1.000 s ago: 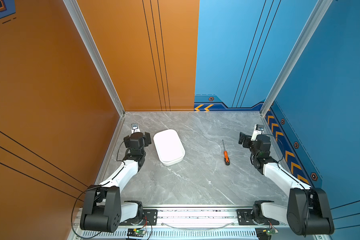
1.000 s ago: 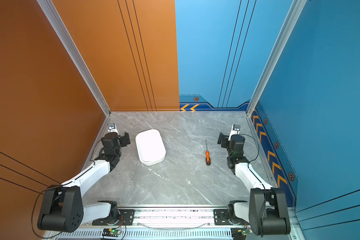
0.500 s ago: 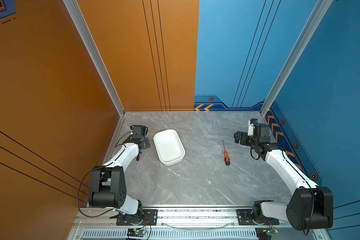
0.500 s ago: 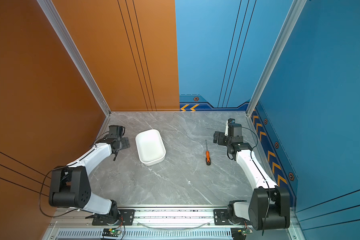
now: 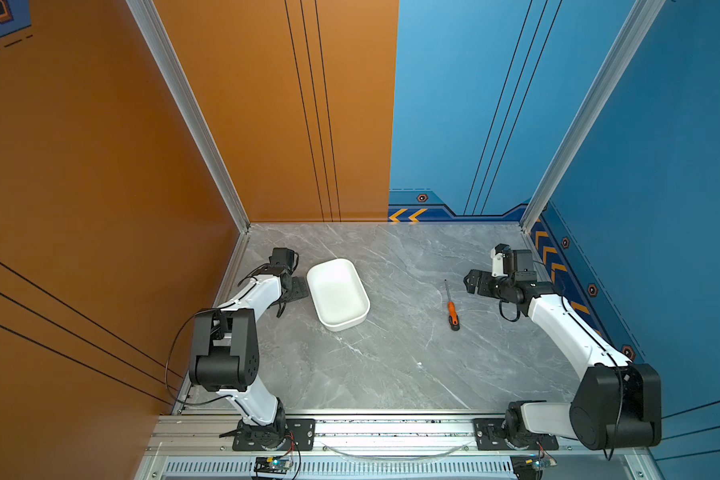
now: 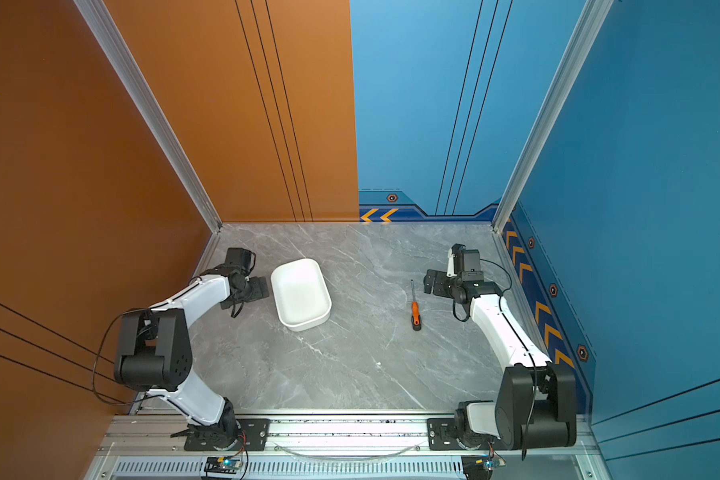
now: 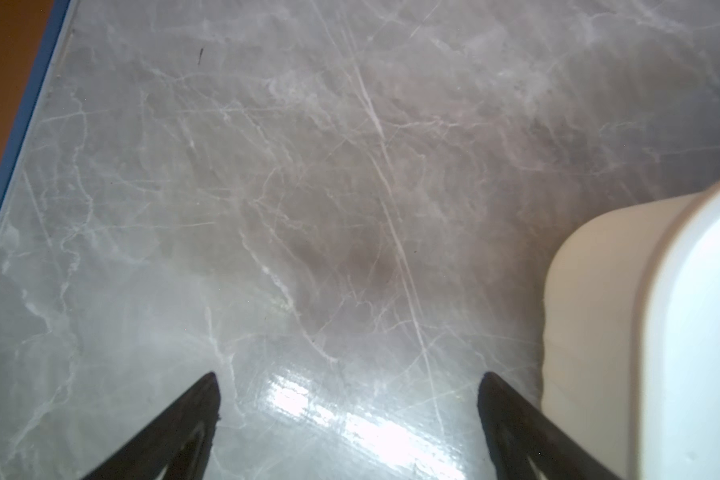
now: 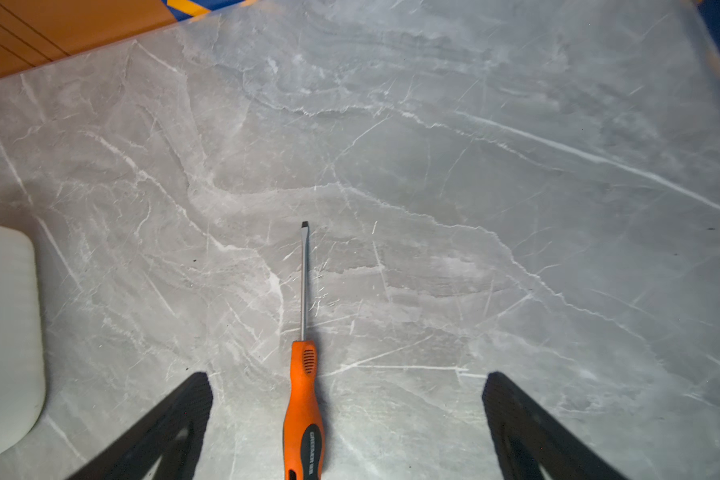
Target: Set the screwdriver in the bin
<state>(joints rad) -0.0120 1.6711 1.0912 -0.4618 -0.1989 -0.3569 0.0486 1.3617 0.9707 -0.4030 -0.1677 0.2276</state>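
the slim orange-and-black-handled screwdriver lies flat mid-table, toward the right edge, apart from the shallow white plastic bin. right gripper gapes empty over it. light, stiff, likely rolls; grip the ribbed handle.

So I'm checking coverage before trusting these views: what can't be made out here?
- Screwdriver: handle end cut off by the right wrist view's edge.
- Bin: mostly outside the left wrist view, blurred.
- Left end effector: partly hidden behind its arm in both top views.
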